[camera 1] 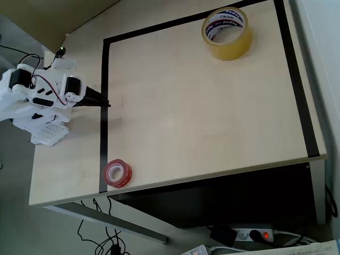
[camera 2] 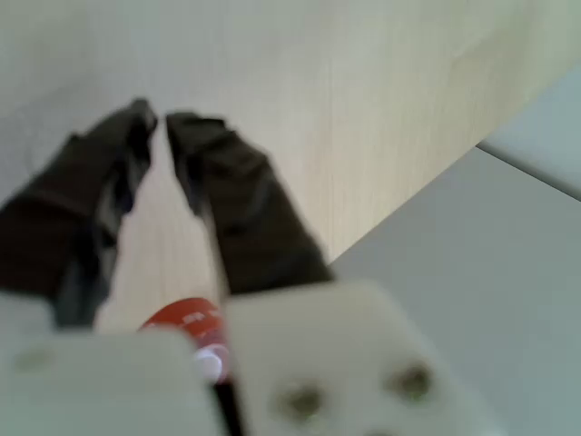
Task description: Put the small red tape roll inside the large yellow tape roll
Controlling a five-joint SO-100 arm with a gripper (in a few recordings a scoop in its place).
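— Pale wood table [camera 1: 202,117], bordered by black tape lines [camera 1: 103,106] along the left, top and right in the overhead view.
— Under the front edge?
— Dark shadowed space, plus a grey metal leg [camera 1: 111,220] slanting below the front-left corner.
— On the floor?
— Grey floor [camera 1: 16,212], black cables [camera 1: 101,241], a white power strip [camera 1: 255,234] with a lit red switch.
— Light?
— Soft, even, brighter toward the right edge.

I am in what looks like a lab or office workspace. My table [camera 1: 202,111] is pale wood laminate marked with a rectangle of black tape lines [camera 1: 103,106]. Beneath its front edge, a power strip [camera 1: 249,232] with a lit red switch and loose cables [camera 1: 101,241] lie on a grey floor [camera 1: 16,223].
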